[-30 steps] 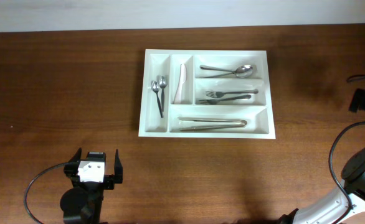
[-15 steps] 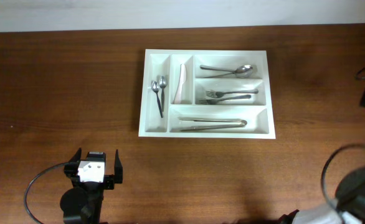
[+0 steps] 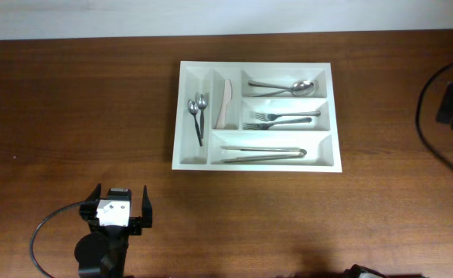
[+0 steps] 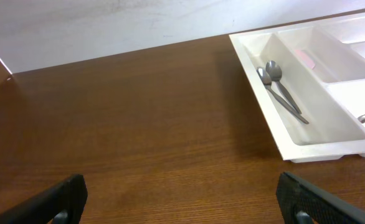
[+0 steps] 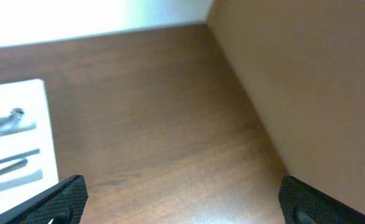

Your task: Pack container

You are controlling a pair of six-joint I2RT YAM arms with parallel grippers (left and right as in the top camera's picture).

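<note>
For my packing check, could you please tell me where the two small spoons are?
In the overhead view, the two small spoons lie in the container's leftmost narrow compartment, beside the one holding the white knife.

left gripper: black fingers, white wrist module | left cable: black loop | right cable: black, curved

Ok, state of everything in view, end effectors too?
container: flat on table, every compartment occupied.
small spoons: in leftmost narrow compartment.
pale knife: in second narrow compartment.
large spoon: in far long compartment.
forks: in middle long compartment.
long metal utensils: in near long compartment.
left end effector: open, empty.
right end effector: open, empty.
</note>
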